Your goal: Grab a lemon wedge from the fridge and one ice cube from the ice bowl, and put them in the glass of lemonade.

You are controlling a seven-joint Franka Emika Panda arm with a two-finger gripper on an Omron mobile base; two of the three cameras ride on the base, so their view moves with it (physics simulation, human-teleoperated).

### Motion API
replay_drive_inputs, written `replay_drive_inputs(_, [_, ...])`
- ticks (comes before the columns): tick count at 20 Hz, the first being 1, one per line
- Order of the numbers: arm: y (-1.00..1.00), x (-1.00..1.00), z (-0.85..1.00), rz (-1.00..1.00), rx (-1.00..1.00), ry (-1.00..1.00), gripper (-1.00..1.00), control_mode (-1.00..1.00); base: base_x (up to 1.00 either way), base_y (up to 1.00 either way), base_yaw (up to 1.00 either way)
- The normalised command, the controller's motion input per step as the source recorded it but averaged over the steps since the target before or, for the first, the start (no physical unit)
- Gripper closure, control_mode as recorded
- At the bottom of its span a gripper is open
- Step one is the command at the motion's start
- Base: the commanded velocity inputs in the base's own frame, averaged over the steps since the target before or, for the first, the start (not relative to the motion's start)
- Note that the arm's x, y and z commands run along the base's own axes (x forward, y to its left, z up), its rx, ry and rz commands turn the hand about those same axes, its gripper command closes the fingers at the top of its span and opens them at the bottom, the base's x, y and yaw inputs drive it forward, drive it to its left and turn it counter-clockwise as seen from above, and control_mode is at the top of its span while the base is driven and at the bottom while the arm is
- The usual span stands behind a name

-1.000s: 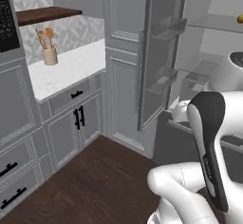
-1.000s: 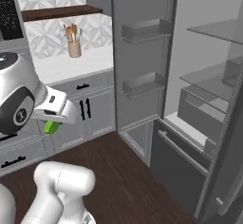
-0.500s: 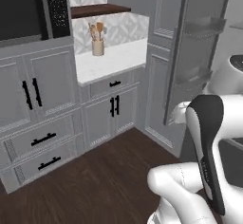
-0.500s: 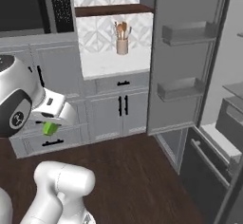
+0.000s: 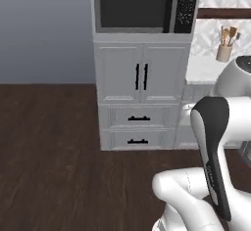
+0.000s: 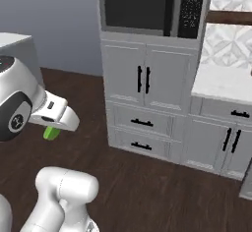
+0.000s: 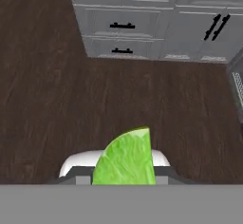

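Note:
The lemon wedge (image 7: pixel 127 159) is a bright yellow-green slice, held between the fingers of my gripper (image 7: pixel 124 175) at the bottom of the hand view. In the right base view the same lemon wedge (image 6: pixel 50 132) pokes out green below the white hand, where the gripper (image 6: pixel 51 128) hangs over the dark wood floor. The gripper is shut on the wedge. The fridge and the glass of lemonade are out of view.
A tall light-grey cabinet (image 6: pixel 142 83) with black handles carries a built-in black oven (image 6: pixel 147 5). To its right runs a white counter (image 6: pixel 224 81) with a utensil crock (image 5: pixel 224 53). Dark wood floor (image 5: pixel 49 142) spreads wide to the left.
The base has turned left: the open fridge slid out of both base views and the oven cabinet came to the middle. The wedge stays held in the gripper.

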Motion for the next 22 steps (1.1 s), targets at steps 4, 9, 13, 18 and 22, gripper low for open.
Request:
replay_drive_inputs(4, [0.00, 0.00, 0.00, 0.00, 0.00, 0.00, 1.00, 1.00, 0.00, 0.00, 1.00])
replay_drive_inputs(9, [0.00, 0.00, 0.00, 0.00, 0.00, 0.00, 1.00, 1.00, 0.00, 0.00, 1.00])
replay_drive_inputs(13, [0.00, 0.00, 0.00, 0.00, 0.00, 0.00, 1.00, 1.00, 0.00, 0.00, 1.00])
replay_drive_inputs(18, [0.00, 0.00, 0.00, 0.00, 0.00, 0.00, 1.00, 1.00, 0.00, 0.00, 1.00])
replay_drive_inputs(22, [0.00, 0.00, 0.00, 0.00, 0.00, 0.00, 1.00, 1.00, 0.00, 0.00, 1.00])
